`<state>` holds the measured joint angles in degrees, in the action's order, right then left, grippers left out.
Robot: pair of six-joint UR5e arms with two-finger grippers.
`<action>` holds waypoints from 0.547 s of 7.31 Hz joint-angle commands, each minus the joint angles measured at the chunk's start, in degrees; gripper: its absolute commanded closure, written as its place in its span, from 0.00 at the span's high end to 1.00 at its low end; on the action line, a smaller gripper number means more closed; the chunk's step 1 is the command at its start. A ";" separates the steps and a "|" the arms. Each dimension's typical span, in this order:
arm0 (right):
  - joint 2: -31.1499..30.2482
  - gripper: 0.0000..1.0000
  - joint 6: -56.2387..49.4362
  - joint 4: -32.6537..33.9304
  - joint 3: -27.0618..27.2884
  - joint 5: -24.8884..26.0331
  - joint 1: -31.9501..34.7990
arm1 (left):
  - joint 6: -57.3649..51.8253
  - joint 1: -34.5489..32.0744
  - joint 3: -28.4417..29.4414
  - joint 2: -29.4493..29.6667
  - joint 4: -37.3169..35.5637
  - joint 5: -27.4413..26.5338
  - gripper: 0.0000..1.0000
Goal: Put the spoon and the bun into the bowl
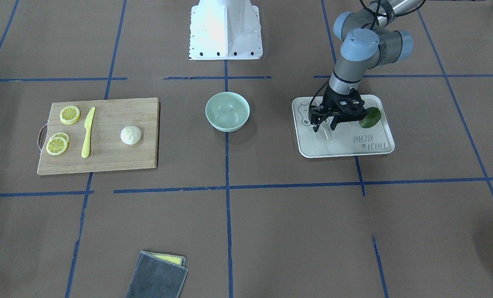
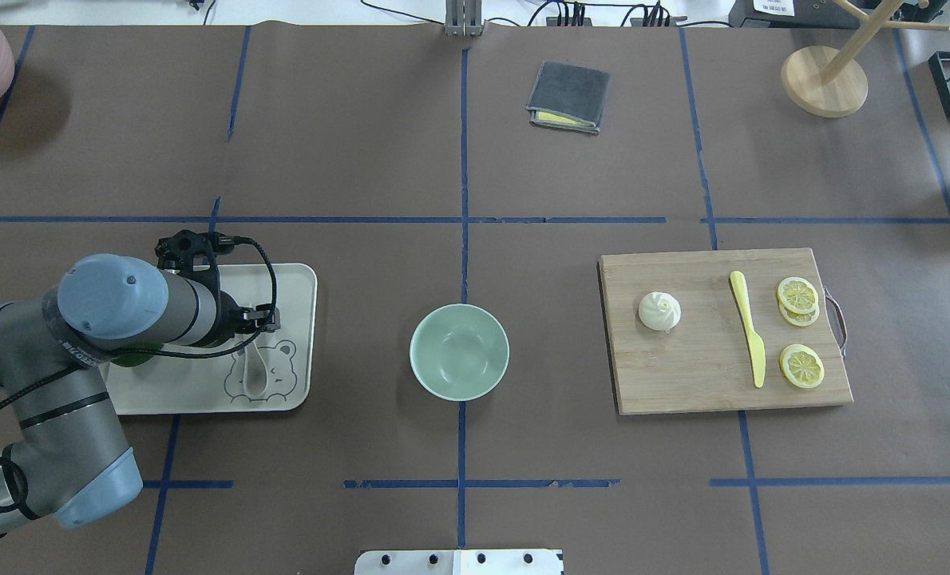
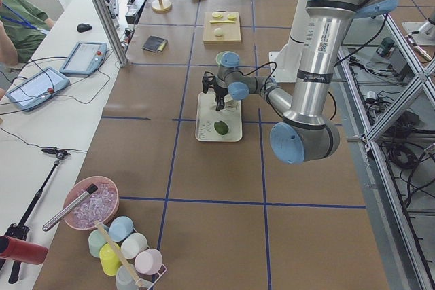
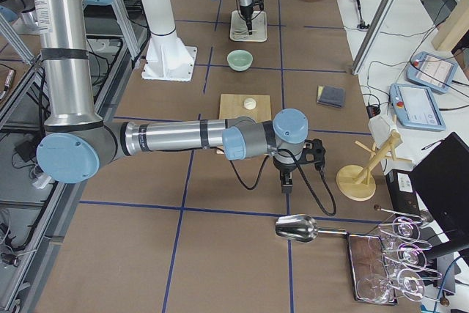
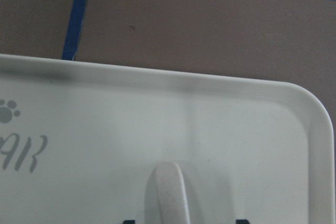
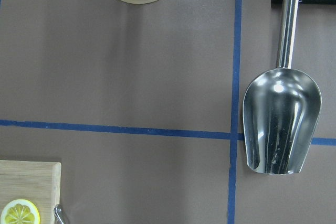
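The off-white spoon [image 1: 326, 133] lies on the white bear-print tray [image 1: 389, 136], scoop toward the robot in the overhead view [image 2: 253, 371]. My left gripper [image 1: 324, 127] is lowered over the spoon's handle [image 5: 168, 192]. Its fingers are open, one on each side of the handle and apart from it. The white pleated bun [image 1: 130, 135] sits on the wooden cutting board [image 1: 105, 161]. The mint-green bowl [image 1: 227, 124] stands empty at the table's middle. My right gripper [image 4: 286, 183] hovers beyond the board near a metal scoop; I cannot tell whether it is open or shut.
A green avocado-like object [image 1: 370, 117] lies on the tray beside the left gripper. A yellow knife [image 1: 88, 132] and lemon slices [image 1: 70, 114] share the board. A grey cloth [image 1: 157, 275], a wooden stand [image 2: 824, 80] and the metal scoop [image 6: 278, 124] lie farther out.
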<state>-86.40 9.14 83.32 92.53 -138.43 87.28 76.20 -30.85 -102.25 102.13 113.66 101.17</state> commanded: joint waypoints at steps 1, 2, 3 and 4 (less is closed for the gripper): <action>0.00 1.00 0.00 0.00 -0.16 0.00 0.00 | 0.00 -0.18 -0.66 -0.17 -0.54 -0.01 0.34; 0.00 1.00 0.00 0.00 -0.16 0.00 0.00 | 0.00 -0.18 -0.75 -0.17 -0.80 -0.10 0.23; 0.00 1.00 0.00 0.00 -0.16 0.09 0.00 | 0.00 -0.09 -0.75 -0.17 -1.15 -0.10 0.18; 0.00 1.00 0.00 0.00 -0.16 0.09 0.00 | 0.00 -0.09 -1.02 0.00 -2.20 -0.18 0.09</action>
<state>-86.40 9.14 83.32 92.38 -138.37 87.28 76.20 -30.97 -103.05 102.00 112.38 101.06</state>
